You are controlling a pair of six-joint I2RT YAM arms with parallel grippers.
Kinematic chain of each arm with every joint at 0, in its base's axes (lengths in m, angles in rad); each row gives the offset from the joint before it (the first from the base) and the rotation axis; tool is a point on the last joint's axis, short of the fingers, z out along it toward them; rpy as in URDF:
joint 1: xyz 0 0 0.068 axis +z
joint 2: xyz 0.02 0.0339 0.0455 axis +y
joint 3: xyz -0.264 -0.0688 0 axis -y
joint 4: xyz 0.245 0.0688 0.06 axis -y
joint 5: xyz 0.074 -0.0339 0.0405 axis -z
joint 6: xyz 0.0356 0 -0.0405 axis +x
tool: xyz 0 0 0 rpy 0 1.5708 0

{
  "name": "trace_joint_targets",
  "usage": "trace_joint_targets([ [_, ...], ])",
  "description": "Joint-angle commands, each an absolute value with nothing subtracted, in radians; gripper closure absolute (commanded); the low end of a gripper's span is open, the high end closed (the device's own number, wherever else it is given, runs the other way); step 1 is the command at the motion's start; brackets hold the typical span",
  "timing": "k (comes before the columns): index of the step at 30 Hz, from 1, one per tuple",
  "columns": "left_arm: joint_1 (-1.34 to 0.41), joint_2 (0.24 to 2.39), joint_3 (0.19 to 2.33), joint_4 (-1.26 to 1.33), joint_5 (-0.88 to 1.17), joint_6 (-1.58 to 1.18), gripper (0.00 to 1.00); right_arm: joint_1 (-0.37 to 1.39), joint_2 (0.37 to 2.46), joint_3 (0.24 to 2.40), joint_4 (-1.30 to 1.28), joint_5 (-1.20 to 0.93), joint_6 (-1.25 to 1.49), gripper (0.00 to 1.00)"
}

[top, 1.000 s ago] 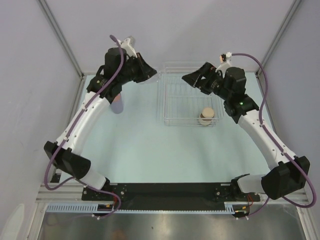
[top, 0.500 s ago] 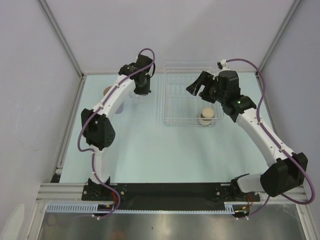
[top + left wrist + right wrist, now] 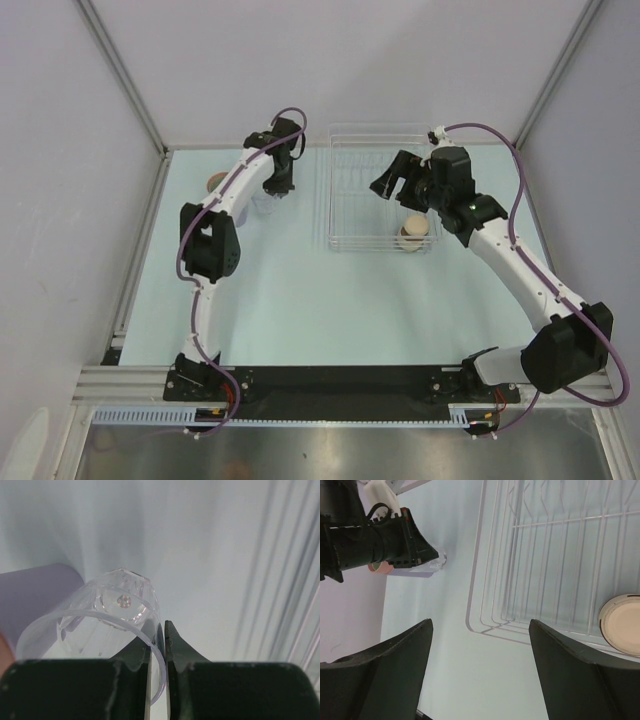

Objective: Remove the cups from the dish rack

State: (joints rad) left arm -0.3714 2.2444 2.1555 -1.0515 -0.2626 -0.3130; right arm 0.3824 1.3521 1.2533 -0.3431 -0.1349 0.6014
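Beige cup [image 3: 415,232] sits in the rack [image 3: 331,205] by spread right fingers [image 3: 570,660]; left fingers [image 3: 176,647] pinch a clear cup [image 3: 115,611] beside a lilac cup [image 3: 35,590].

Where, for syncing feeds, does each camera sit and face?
Top external: above, behind the bases, looking down on both arms and the table.
Left wrist: on the left arm, facing along the left gripper, shut on a clear cup.
Right wrist: on the right arm, facing down past the open right gripper.
Shared: top and right wrist show the dish rack and beige cup.
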Motion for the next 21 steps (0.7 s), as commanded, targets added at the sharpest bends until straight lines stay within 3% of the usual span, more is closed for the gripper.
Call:
trace_joint_targets([
  [1, -0.373, 2.259, 2.167, -0.993, -0.262, -0.307, 1.00, 0.387, 1.359, 1.293, -0.345, -0.101, 0.571, 0.17],
  [21, -0.337, 2.341, 2.135, -0.957, -0.209, -0.321, 1.00, 0.385, 1.367, 1.244, -0.342, -0.100, 0.565, 0.17],
])
